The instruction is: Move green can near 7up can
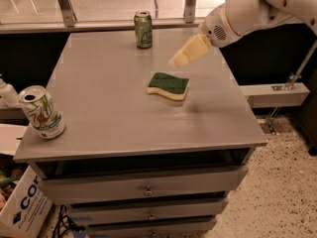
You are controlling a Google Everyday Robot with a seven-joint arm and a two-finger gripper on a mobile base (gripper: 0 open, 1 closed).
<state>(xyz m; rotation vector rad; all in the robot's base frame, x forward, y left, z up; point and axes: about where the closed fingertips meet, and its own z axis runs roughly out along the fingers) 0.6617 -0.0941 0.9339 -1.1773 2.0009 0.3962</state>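
Observation:
The green can [143,29] stands upright at the far edge of the grey table [109,103], near the middle. The 7up can [41,112], white with green lettering, stands at the table's front left corner. My gripper [181,59] hangs above the table's far right part, to the right of the green can and well apart from it. It holds nothing that I can see. The white arm reaches in from the upper right.
A green and yellow sponge [169,86] lies near the table's middle, just below the gripper. Drawers [146,187] sit under the tabletop. A cardboard box [22,207] is on the floor at the left.

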